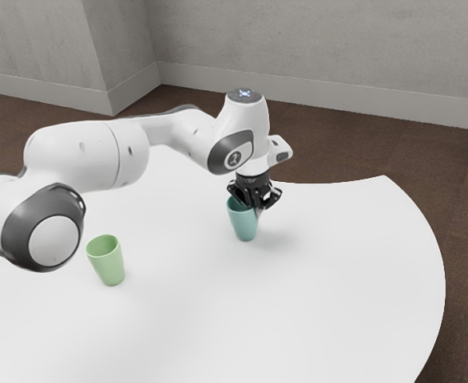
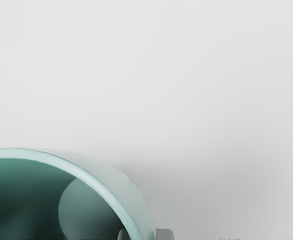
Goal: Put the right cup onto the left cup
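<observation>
While gripping the teal cup (image 1: pixel 245 229) by its wall with the claw (image 1: pixel 257 212), well apart from the green cup (image 1: pixel 109 264) on the table (image 1: pixel 322 303), can't tell if lifted; have yet to carry and stack.

Grey walls (image 1: pixel 314 48) and seemingly wooden floor (image 1: pixel 354 148) lie beyond the table (image 1: pixel 338 279)

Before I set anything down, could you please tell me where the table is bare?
The white table is bare from the teal cup to its curved edge at the exterior view's right, and between the teal and green cups. It is crowded at the teal rim, where the gripper grips.
</observation>
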You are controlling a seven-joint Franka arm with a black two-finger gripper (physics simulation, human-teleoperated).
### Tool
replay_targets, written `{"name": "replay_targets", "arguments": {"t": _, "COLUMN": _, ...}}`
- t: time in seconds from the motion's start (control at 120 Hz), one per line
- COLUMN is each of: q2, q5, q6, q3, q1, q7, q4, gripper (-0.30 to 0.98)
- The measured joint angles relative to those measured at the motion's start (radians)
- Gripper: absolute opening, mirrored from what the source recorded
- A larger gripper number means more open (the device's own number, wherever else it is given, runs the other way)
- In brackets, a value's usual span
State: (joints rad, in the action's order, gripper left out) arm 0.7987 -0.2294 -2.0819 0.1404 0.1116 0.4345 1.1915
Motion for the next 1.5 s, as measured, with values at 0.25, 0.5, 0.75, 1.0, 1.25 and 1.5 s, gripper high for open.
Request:
{"name": "replay_targets", "arguments": {"t": 0.25, "q2": -0.129, "q5": 0.000, "q6": 0.044, "q3": -0.001, "q1": 0.001, "q7": -0.003, "q4": 0.070, "gripper": -0.09}}
{"name": "replay_targets", "arguments": {"t": 0.5, "q2": -0.392, "q5": 0.005, "q6": 0.076, "q3": -0.017, "q1": 0.000, "q7": 0.003, "q4": 0.326, "gripper": -0.09}}
{"name": "replay_targets", "arguments": {"t": 0.75, "q2": -0.614, "q5": 0.009, "q6": 0.157, "q3": -0.066, "q1": 0.002, "q7": 0.019, "q4": 0.486, "gripper": -0.10}}
{"name": "replay_targets", "arguments": {"t": 1.0, "q2": -0.769, "q5": 0.013, "q6": 0.195, "q3": -0.152, "q1": -0.005, "q7": 0.025, "q4": 0.648, "gripper": -0.10}}
{"name": "replay_targets", "arguments": {"t": 1.25, "q2": -0.851, "q5": 0.025, "q6": 0.220, "q3": -0.221, "q1": -0.008, "q7": 0.029, "q4": 0.735, "gripper": -0.10}}
{"name": "replay_targets", "arguments": {"t": 1.5, "q2": -0.933, "q5": 0.031, "q6": 0.244, "q3": -0.254, "q1": 0.002, "q7": 0.033, "q4": 0.813, "gripper": -0.10}}
